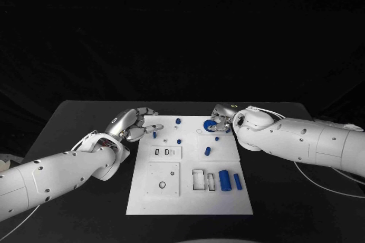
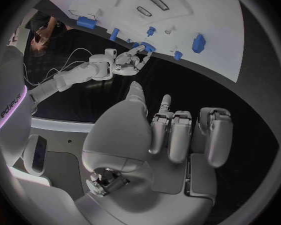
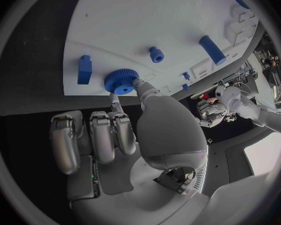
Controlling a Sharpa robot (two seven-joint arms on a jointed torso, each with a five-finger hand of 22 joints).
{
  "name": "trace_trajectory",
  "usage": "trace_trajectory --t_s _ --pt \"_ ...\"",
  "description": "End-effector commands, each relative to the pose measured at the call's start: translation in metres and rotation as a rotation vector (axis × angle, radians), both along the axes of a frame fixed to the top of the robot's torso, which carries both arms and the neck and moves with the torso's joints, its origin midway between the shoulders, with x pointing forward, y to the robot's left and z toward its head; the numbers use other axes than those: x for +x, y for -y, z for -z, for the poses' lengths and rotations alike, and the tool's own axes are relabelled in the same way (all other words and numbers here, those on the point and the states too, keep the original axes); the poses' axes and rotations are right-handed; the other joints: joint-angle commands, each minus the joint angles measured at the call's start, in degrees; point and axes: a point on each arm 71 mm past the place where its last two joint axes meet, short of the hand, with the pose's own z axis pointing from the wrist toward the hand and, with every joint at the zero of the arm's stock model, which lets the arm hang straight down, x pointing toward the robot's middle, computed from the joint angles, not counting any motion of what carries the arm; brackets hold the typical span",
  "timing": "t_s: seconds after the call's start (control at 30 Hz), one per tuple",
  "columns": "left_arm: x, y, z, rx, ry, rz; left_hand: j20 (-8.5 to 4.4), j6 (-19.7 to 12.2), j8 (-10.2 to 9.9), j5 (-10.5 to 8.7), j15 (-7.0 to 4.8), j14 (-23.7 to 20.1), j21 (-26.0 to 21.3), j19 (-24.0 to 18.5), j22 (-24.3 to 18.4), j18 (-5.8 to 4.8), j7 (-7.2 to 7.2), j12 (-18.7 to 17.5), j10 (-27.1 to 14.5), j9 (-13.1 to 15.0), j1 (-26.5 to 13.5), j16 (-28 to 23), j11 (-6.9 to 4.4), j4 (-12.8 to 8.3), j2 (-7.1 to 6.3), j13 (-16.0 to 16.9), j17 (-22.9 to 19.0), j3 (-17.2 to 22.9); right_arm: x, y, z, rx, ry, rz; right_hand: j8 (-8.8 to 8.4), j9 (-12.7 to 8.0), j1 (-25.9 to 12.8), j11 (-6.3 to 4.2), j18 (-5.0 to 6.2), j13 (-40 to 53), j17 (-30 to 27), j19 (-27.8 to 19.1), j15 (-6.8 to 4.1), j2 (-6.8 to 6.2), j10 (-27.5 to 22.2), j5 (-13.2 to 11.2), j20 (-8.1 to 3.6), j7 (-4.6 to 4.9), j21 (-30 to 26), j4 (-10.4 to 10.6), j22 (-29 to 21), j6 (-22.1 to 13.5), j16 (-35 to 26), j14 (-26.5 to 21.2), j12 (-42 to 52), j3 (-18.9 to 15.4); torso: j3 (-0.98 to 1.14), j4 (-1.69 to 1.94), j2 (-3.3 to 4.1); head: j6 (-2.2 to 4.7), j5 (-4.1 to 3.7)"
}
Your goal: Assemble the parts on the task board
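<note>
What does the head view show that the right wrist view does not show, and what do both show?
The head view alone gives the slimmer blue piece beside the large blue cylinder on the near part of the task board, near rectangular slots.

The right wrist view alone gives the toothed rim of the blue gear and a fingertip of the right hand touching it.

Both show that gear, the right hand at it, and the left hand off the board's other side.

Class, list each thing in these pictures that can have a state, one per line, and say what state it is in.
Right hand: pinches the blue gear.
Blue gear: held at the board's far edge.
Left hand: fingers curled, holding nothing, beside the board.
Large blue cylinder: lying flat on the board.
White board: flat on the table.
</note>
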Motion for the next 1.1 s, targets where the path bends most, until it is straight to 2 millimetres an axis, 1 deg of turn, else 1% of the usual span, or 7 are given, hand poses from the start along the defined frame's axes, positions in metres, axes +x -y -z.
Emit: trace_trajectory --t_s 0.03,0.27,0.33,0.47,0.6,0.83,1.1 --pt "-0.0004 0.0018 -0.0005 0.002 0.001 0.013 0.34 0.3 -0.3 0.39 0.01 6.0 0.1 5.9 15.1 -0.42 -0.04 0.1 5.9 0.0 -0.1 0.1 -0.01 0.0 0.57 15.1 15.1 -0.3 -0.001 0.0008 0.0035 -0.037 -0.02 0.001 -0.1 -0.1 0.5 0.42 -0.83 15.1 15.1 6.1 0.33 -0.12 6.0 0.6 0.36 0.15 0.3 -0.6 15.1 -0.4 0.2 6.0 0.2 0.2 0.01 0.01 -0.02 -0.05 0.04" --pt "-0.0005 0.0016 -0.0005 0.004 0.002 0.014 0.34 0.3 -0.3 0.39 0.01 6.0 0.1 5.9 15.1 -0.42 -0.04 0.1 5.9 0.0 -0.1 0.1 -0.01 0.0 0.57 15.1 15.1 -0.3 -0.0012 0.0003 0.0043 -0.044 -0.025 -0.002 0.11 -0.1 1.1 0.33 -0.83 15.1 15.1 6.1 0.27 0.16 6.0 3.1 0.33 0.02 0.3 -1.4 15.1 0.3 0.2 6.0 0.2 1.3 0.0 -0.01 -0.01 -0.14 -0.01" --pt "-0.0005 0.0017 -0.0005 0.004 0.002 0.014 0.34 0.3 -0.3 0.39 0.01 6.0 0.1 5.9 15.1 -0.42 -0.04 0.1 5.9 0.0 -0.1 0.1 -0.01 0.0 0.57 15.1 15.1 -0.3 -0.0013 0.0002 0.0044 -0.045 -0.026 -0.002 0.2 -0.1 1.2 0.27 -0.83 15.1 15.1 6.1 0.23 0.35 6.0 4.0 0.29 -0.05 0.3 -1.6 15.1 0.7 0.2 6.0 0.2 1.8 0.0 -0.02 0.0 -0.16 -0.01" --pt "-0.0006 0.0022 -0.0005 0.004 0.002 0.015 0.34 0.3 -0.3 0.39 0.01 6.0 0.1 5.9 15.1 -0.42 -0.04 0.1 5.9 0.0 -0.1 0.1 -0.01 0.0 0.57 15.1 15.1 -0.3 -0.0014 0.0 0.0044 -0.046 -0.025 -0.002 0.38 -0.1 1.5 0.08 -0.83 15.1 15.1 6.1 0.07 1.01 6.0 4.9 0.17 -0.28 0.3 -2.1 15.1 1.6 0.2 6.0 0.2 2.9 -0.03 0.0 0.01 -0.25 -0.03" --pt "-0.0006 0.0023 -0.0005 0.004 0.002 0.015 0.34 0.3 -0.3 0.39 0.01 6.0 0.1 5.9 15.1 -0.42 -0.04 0.1 5.9 0.0 -0.1 0.1 -0.01 0.0 0.57 15.1 15.1 -0.3 -0.0014 -0.0004 0.0043 -0.049 -0.023 -0.005 0.82 0.0 2.1 -0.2 -0.83 15.1 15.1 6.1 -0.16 1.36 6.0 5.4 -0.04 -0.59 0.3 -2.8 15.1 3.3 0.2 6.0 0.2 4.1 0.01 0.0 -0.01 -0.23 -0.07" --pt "-0.0007 0.0021 -0.0005 0.005 0.003 0.016 0.33 0.5 -0.4 0.39 -0.01 6.0 0.1 5.9 15.1 -0.42 -0.07 0.1 5.9 0.0 0.0 0.1 -0.03 0.0 0.65 15.1 15.1 -0.4 -0.0015 -0.0011 0.0031 -0.045 -0.006 -0.015 1.72 0.4 3.0 -0.99 -0.83 15.1 15.1 6.1 -0.68 1.81 6.0 5.7 -0.51 -1.46 0.3 -4.3 15.1 6.7 0.2 6.0 0.2 5.9 0.01 0.03 -0.04 -0.3 -0.05" --pt "-0.0006 0.0025 -0.0005 0.005 0.004 0.017 0.33 0.5 -0.4 0.39 -0.01 6.0 0.1 5.9 15.1 -0.42 -0.07 0.1 5.9 0.0 0.0 0.1 -0.03 0.0 0.65 15.1 15.1 -0.4 -0.0018 -0.0023 -0.0004 0.019 0.034 -0.019 2.23 0.7 3.0 -1.34 -0.83 15.1 15.1 6.1 -0.85 1.9 6.0 5.7 -0.74 -1.78 0.3 -4.9 15.1 8.7 0.2 6.0 0.2 6.5 0.01 0.03 -0.05 -0.19 -0.05"
